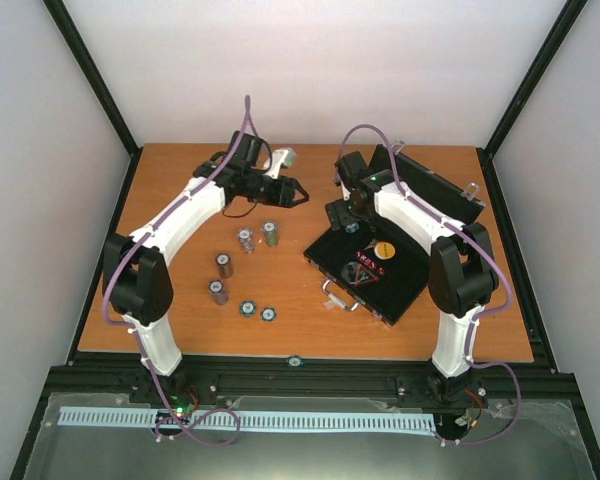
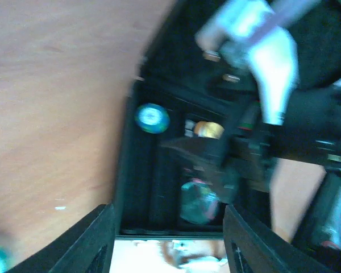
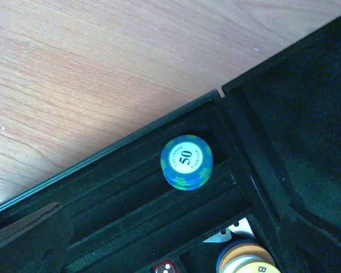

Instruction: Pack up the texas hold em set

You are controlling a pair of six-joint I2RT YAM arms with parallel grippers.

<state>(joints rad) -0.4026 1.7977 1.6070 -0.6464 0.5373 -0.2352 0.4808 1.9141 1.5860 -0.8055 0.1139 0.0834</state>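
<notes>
The case (image 1: 405,290) lies open, lid raised, so its slots can be reached. The right gripper (image 1: 346,221) hovers over its far-left corner, jaws spread. A blue stack (image 3: 187,161) sits free in a slot below. The left gripper (image 1: 296,193) hangs left of the case, jaws spread and empty. Loose stacks (image 1: 222,265) wait further left.

Wood-grain worktop (image 1: 180,330) spread beneath the left end effector (image 1: 298,193), white wall panels (image 1: 310,60) seen beyond it, white slotted strip (image 1: 230,420) set well short of it
</notes>
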